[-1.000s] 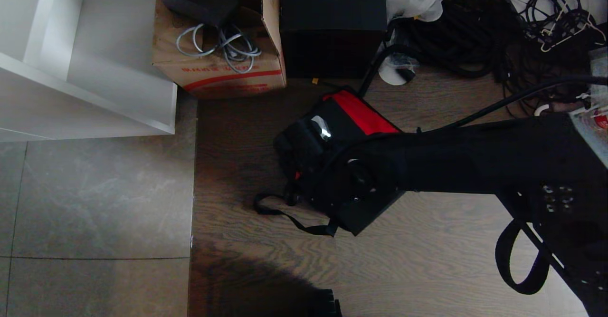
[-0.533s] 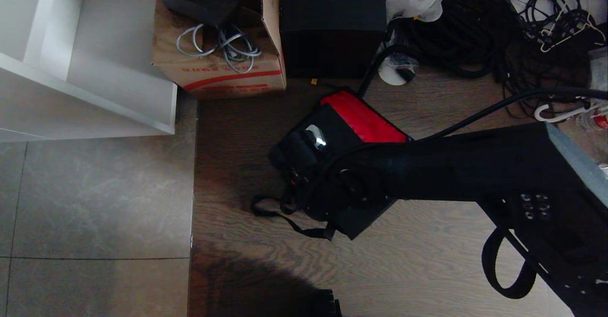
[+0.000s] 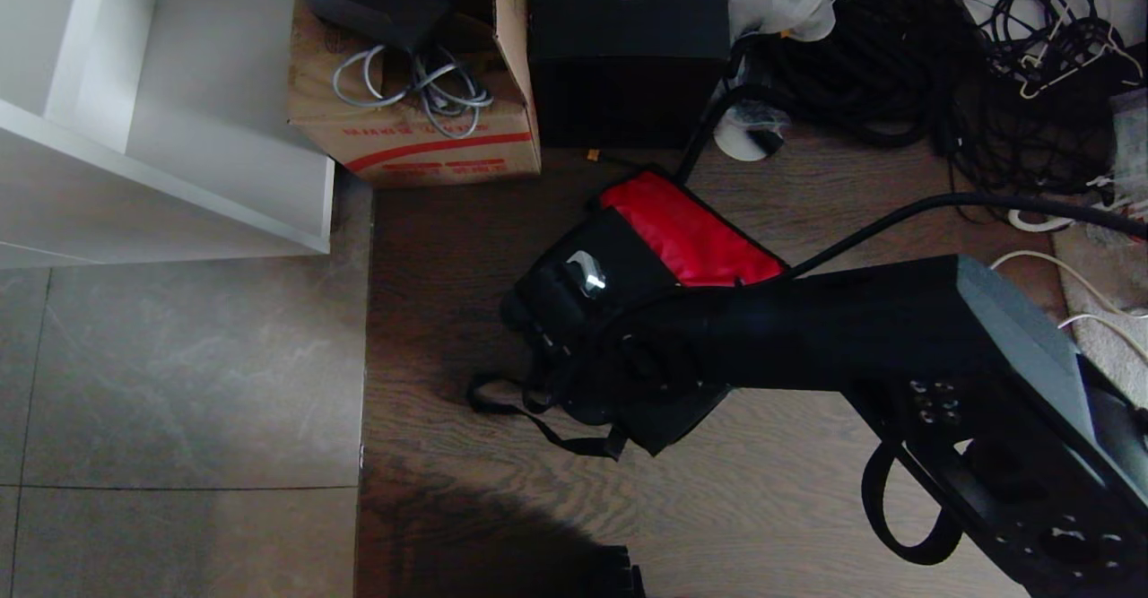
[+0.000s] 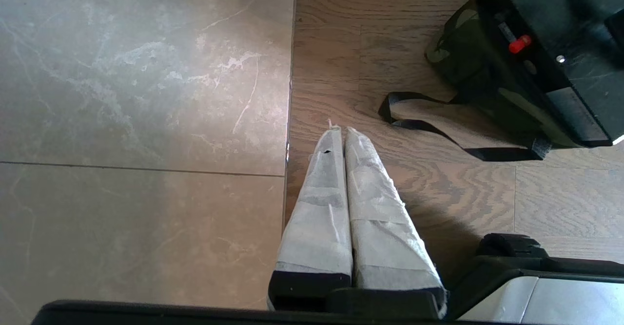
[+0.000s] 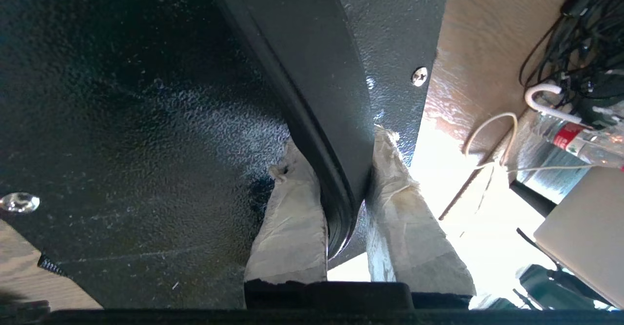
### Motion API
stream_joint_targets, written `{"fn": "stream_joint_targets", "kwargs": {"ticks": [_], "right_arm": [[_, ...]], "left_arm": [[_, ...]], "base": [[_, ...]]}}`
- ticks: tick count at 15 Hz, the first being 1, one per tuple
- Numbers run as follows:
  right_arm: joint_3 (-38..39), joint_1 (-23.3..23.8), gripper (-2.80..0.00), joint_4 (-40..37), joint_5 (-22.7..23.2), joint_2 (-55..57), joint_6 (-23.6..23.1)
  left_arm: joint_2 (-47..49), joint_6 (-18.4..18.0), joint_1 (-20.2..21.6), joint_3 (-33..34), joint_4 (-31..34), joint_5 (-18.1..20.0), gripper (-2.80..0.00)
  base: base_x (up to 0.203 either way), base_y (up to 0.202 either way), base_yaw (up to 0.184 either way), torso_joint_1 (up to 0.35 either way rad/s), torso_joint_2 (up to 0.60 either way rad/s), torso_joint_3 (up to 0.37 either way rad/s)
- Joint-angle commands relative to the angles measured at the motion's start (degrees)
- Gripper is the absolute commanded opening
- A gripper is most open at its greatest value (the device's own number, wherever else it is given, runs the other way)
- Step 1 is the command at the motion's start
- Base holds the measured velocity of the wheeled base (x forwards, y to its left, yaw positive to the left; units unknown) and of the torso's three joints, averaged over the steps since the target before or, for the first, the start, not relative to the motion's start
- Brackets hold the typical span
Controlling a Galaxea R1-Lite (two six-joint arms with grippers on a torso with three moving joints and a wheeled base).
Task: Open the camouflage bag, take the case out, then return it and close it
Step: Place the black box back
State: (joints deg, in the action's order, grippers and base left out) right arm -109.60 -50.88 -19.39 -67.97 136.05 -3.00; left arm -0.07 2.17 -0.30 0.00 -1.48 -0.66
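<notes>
Fingers [image 4: 336, 193] of the left gripper [image 4: 340, 130] were pressed together, idle above the floor seam nearest the robot. Further out, the right gripper [image 5: 335, 140] was clamped on the case's black handle [image 5: 312, 96], one taped finger on either side. In the head view the right arm reached in from the lower right, hiding the gripper itself, with a strap loop [image 3: 897, 508] dangling beneath it. Around the case, beneath the right gripper, the camouflage bag [image 3: 691, 235] sat on the wooden floor [image 3: 789, 508], lid thrown back showing red lining, its long axis running diagonally away. The right arm was clearly the nearer, so returning the case would probably mean only settling it down in line with that diagonal. Farthest off stood a cardboard box [image 3: 413, 132] and a plain black box [image 3: 628, 42].
</notes>
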Motion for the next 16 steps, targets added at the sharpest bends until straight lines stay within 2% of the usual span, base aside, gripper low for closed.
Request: {"fn": "stream_joint_targets", "kwargs": {"ticks": [1, 6, 7, 11, 16], "right_arm": [[-0.87, 0.08, -2.8, -0.73, 0.43, 1.22, -0.06], [-1.12, 0.75, -2.8, -1.15, 3.32, 1.27, -0.43], [-1.06, 0.78, 0.0, -2.4, 5.04, 1.21, -0.51], [-0.78, 0.72, 0.0, -3.85, 6.25, 2.97, 0.17], [2.5, 0.2, 0.0, -6.46, 6.47, -3.42, 0.25]], "left_arm": [[0.07, 0.03, 0.03, 0.44, -0.02, -0.04, -2.8], [0.04, 0.03, -0.03, 0.44, -0.02, -0.04, -2.8], [0.07, 0.03, 0.01, 0.44, -0.05, -0.04, -2.8], [0.01, 0.03, 0.01, 0.44, -0.07, -0.04, -2.8], [0.07, 0.03, 0.04, 0.44, -0.02, -0.04, -2.8]], "base": [[0.0, 0.0, 0.0, 0.0, 0.0, 0.0], [0.0, 0.0, 0.0, 0.0, 0.0, 0.0], [0.0, 0.0, 0.0, 0.0, 0.0, 0.0], [0.0, 0.0, 0.0, 0.0, 0.0, 0.0], [0.0, 0.0, 0.0, 0.0, 0.0, 0.0]]}}
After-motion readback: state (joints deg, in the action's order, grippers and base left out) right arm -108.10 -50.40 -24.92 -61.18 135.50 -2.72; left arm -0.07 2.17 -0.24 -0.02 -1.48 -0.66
